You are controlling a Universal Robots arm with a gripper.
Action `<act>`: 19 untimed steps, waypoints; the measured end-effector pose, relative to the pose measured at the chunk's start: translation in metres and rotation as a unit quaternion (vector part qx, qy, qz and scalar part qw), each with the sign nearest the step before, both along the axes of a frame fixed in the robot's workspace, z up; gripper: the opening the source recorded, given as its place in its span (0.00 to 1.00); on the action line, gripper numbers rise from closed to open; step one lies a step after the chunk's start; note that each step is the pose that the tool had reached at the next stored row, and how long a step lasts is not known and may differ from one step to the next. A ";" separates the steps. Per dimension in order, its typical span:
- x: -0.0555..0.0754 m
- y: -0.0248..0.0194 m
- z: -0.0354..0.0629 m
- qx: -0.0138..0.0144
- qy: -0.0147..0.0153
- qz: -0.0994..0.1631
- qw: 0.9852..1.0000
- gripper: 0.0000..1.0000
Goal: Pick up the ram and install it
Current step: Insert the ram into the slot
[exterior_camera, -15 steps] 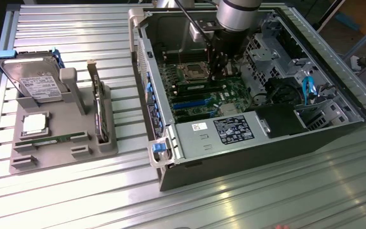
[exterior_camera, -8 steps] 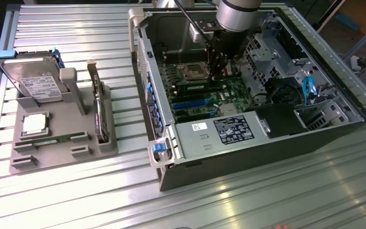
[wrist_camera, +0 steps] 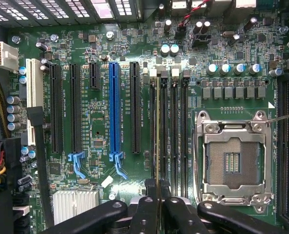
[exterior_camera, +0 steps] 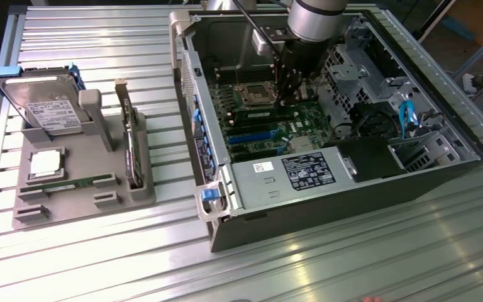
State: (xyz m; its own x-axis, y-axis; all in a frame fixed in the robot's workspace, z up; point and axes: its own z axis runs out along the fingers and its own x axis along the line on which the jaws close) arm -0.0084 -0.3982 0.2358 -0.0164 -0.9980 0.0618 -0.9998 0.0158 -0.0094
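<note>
In the wrist view the ram [wrist_camera: 157,146] shows edge-on as a thin green-yellow strip. It stands over the outermost of several black memory slots [wrist_camera: 173,136] on the motherboard, beside the open processor socket [wrist_camera: 232,163]. My gripper [wrist_camera: 157,212] is shut on the ram's near end, with the black fingers [wrist_camera: 143,214] pressed against both of its faces. From the exterior view, the gripper [exterior_camera: 292,94] reaches straight down into the open computer case [exterior_camera: 224,182], next to the processor socket [exterior_camera: 254,94]. I cannot tell how deep the ram sits in the slot.
On the exterior view's left a grey holder [exterior_camera: 82,201] carries a hard drive [exterior_camera: 48,107], a silver processor chip [exterior_camera: 46,162], a dark expansion card [exterior_camera: 131,145] on edge and another green ram stick [exterior_camera: 65,184]. Case walls, a drive cage [exterior_camera: 367,69] and cables surround the arm.
</note>
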 end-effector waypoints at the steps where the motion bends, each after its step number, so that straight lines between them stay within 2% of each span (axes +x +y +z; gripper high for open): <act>1: 0.000 0.0000 0.0001 0.000 0.000 0.000 1.000 0.12; 13: 0.000 0.0000 0.0070 0.000 0.000 0.000 1.000 0.12; 15: -0.001 0.0000 0.0072 0.000 -0.002 0.000 1.000 0.12; 19: -0.003 0.0000 0.0074 0.000 -0.007 0.000 1.000 0.12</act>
